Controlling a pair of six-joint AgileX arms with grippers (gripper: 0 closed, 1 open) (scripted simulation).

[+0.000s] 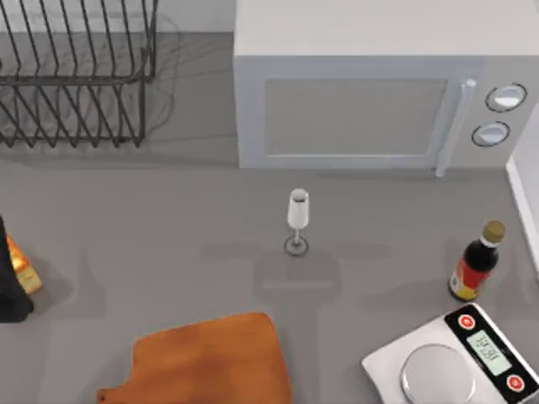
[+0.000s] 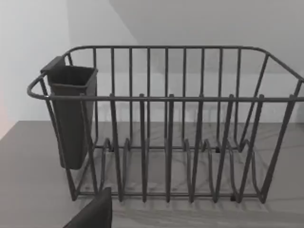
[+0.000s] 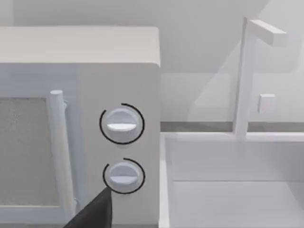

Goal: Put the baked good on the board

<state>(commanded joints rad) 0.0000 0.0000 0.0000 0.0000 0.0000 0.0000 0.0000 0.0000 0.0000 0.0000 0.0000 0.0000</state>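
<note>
At the far left edge of the table point(image 1: 168, 227), in the top view, we see the baked good point(image 1: 23, 271), a small golden-orange piece. It is partly hidden by the dark shape of our left gripper point(image 1: 12, 290), which is cut by the border of the picture. We cannot tell how this claw stands.

The board point(image 1: 210, 358) lies flat at the near edge, left of the middle, with its handle stub pointing to the left. It is well apart from the baked good, and its surface is bare.

From the left wrist view we look toward the dark wire dish rack point(image 2: 166, 123), which carries a dark cutlery cup point(image 2: 71, 118) on one end.

A dark tip of our right gripper point(image 3: 95, 213) shows in the right wrist view, facing the two round knobs point(image 3: 122, 123) of the white microwave point(image 3: 80, 47); the state of this claw we also cannot tell.

Near the middle of the table a wine glass point(image 1: 297, 220) stands upright. On the right side, a dark sauce bottle point(image 1: 476, 261) stands just behind the white kitchen scale point(image 1: 455, 362).
</note>
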